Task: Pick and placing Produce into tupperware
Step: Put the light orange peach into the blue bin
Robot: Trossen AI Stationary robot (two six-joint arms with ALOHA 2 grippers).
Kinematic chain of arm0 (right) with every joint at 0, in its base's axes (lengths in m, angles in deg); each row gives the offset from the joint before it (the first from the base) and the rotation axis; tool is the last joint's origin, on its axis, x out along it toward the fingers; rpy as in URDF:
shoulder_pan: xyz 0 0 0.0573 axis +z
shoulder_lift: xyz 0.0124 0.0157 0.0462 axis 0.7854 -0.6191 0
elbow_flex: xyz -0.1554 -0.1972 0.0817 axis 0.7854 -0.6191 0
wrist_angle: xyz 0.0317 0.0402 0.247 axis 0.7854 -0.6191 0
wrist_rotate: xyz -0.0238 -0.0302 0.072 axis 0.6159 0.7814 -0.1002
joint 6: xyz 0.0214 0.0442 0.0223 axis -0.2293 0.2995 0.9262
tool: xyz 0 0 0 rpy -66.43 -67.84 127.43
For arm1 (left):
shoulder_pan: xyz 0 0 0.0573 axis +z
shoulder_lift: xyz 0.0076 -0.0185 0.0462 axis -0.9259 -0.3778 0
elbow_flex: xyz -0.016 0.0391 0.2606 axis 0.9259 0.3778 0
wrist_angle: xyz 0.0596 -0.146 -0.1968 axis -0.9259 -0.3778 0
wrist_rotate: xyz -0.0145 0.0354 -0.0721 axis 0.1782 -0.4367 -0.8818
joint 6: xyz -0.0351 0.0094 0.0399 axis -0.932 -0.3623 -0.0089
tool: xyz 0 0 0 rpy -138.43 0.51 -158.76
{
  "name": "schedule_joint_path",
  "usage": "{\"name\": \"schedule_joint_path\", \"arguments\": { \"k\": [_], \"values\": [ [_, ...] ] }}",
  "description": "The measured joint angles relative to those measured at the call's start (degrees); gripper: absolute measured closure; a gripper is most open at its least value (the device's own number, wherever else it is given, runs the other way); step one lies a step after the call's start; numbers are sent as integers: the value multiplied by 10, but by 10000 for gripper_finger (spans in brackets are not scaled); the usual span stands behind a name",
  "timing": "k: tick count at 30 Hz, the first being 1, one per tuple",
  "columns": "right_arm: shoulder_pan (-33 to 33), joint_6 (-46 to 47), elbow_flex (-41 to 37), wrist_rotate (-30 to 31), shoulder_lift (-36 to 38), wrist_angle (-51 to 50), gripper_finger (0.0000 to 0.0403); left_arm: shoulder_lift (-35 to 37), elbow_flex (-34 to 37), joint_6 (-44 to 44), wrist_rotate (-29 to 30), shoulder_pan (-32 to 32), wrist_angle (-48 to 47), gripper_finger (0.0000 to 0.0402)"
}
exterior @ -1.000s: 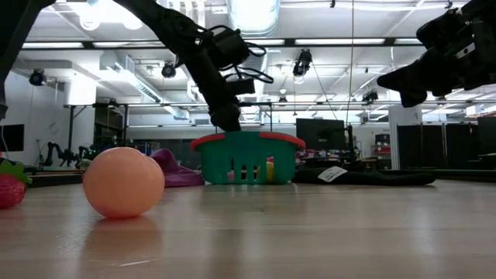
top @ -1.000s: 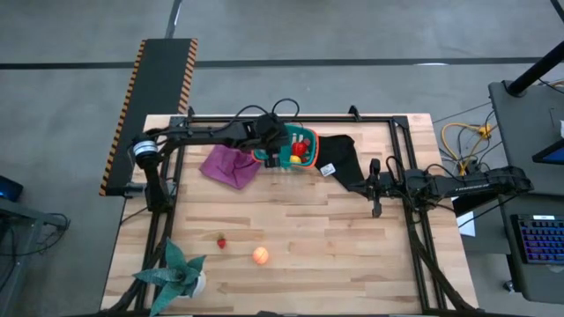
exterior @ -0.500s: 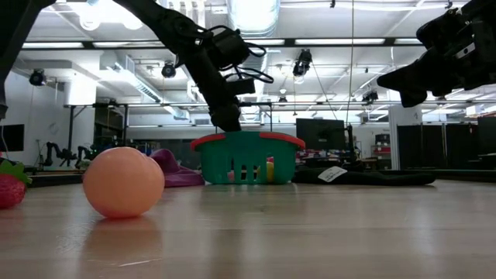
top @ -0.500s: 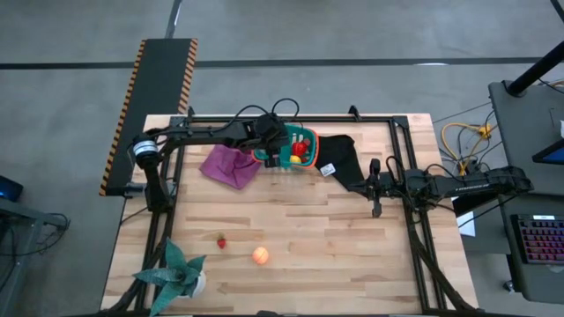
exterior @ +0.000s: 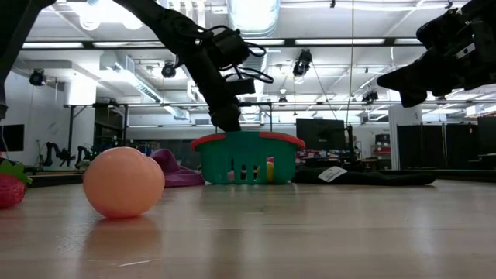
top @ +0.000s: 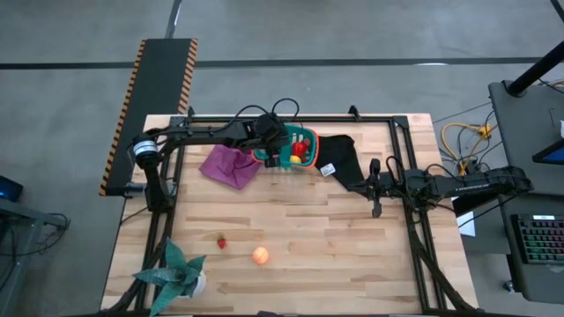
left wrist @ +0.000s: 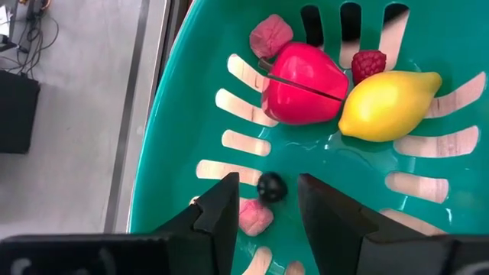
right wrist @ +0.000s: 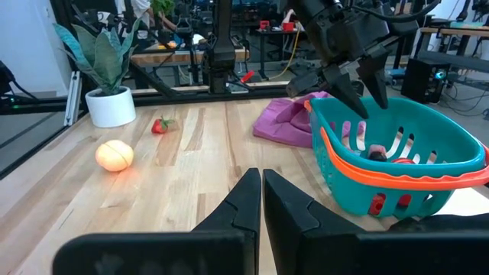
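Hovering over the tupperware point(left wrist: 172, 145)
Left gripper point(left wrist: 263, 200), jaws parted and empty, above a dark piece point(left wrist: 271, 186); right gripper point(right wrist: 262, 191) clenched at three o'clock.

Teal tupperware point(top: 304, 139) with orange rim is seen upright at the far side of the worktop. Inside, a red pepper point(left wrist: 303, 72), yellow lemon point(left wrist: 388, 105), raspberry point(left wrist: 368, 64), two pink pieces point(left wrist: 271, 33) and a small dark piece point(left wrist: 271, 186) are held. An orange-peach ball point(top: 260, 255) and a strawberry point(top: 221, 241) are left on the worktop, apart.
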Motion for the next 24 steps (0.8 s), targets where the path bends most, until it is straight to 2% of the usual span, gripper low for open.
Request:
{"name": "schedule_joint_path", "arguments": {
  "k": [6, 13, 24],
  "values": [
    [0, 0, 0, 0, 0, 0, 394, 29, -21, -25, 3, -30, 0, 281],
    [0, 0, 0, 7, 0, -5, 394, 136, -27, -13, 1, -107, -1, 281],
    [0, 0, 0, 9, -1, -10, 394, 307, -8, -14, 1, -261, -18, 281]
  ]
}}
